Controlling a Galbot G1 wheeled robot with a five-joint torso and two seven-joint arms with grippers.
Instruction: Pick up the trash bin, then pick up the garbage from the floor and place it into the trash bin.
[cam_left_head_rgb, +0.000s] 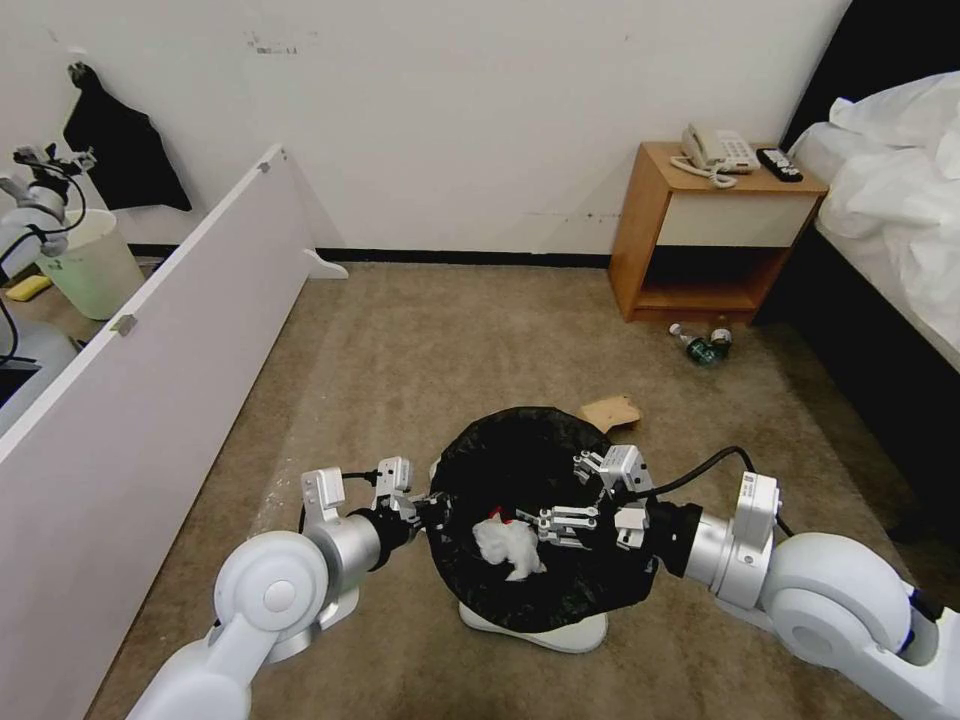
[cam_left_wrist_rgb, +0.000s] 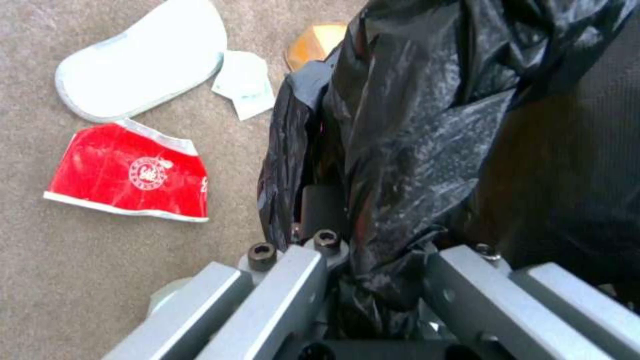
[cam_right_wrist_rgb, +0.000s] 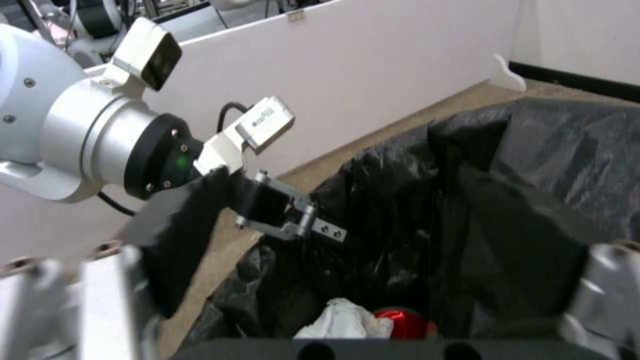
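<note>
The trash bin (cam_left_head_rgb: 540, 520) is seen at the lower centre of the head view, lined with a crinkly black bag and held clear of the carpet. It is gripped at its left rim by the left gripper (cam_left_head_rgb: 425, 505), whose jaws are closed on the rim and the bag; in the left wrist view the black plastic is seen pinched between the metal fingers (cam_left_wrist_rgb: 293, 295). The right gripper (cam_left_head_rgb: 560, 525) is reached over the bin's mouth from the right; its jaws are spread apart and nothing is held in them.

A release into the bin appears to be the step in hand. It is done well if the bin is kept level and steady by the left arm, and if the right gripper is lifted straight up so that the bag is not snagged.

Inside the bin, a crumpled white tissue (cam_left_head_rgb: 510, 548) is seen lying on the bag, with something red (cam_right_wrist_rgb: 400, 320) just beside it.

Garbage is left on the floor: a white slipper (cam_left_wrist_rgb: 143, 60) and a red packet (cam_left_wrist_rgb: 130, 172) beside the bin in the left wrist view, a cardboard piece (cam_left_head_rgb: 612, 411) just beyond the bin, and plastic bottles (cam_left_head_rgb: 702, 345) near the nightstand (cam_left_head_rgb: 700, 235) at the upper right.
</note>
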